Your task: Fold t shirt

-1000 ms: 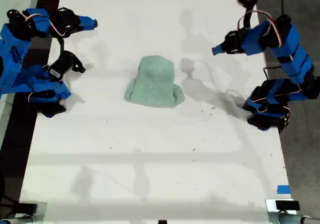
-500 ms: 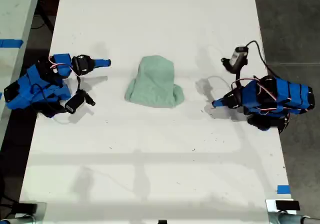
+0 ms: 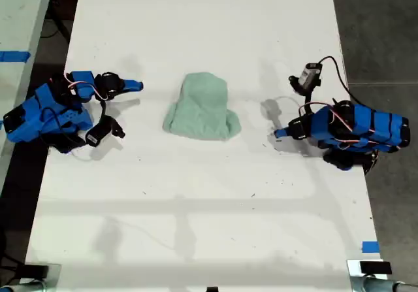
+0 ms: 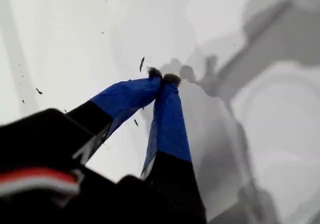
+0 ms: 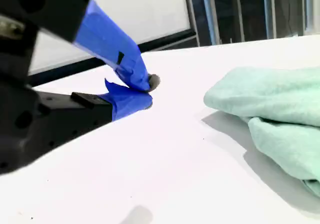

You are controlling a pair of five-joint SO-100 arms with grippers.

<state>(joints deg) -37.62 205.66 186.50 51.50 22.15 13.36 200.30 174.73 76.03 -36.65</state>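
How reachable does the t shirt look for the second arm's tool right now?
Probably reachable. My second tool sits shut and empty, low over the table. The t shirt lies nearby in its wrist view, and only bare tabletop shows between them.

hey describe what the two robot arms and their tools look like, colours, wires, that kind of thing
Both arms have bright blue shells with black joints and motor blocks. Thin red and white cables loop over each. My first gripper is a tool with two tapered fingers wrapped in blue tape on a black base, their tips dark. My second gripper has the same blue tape over black. A small black camera hangs beside each arm.
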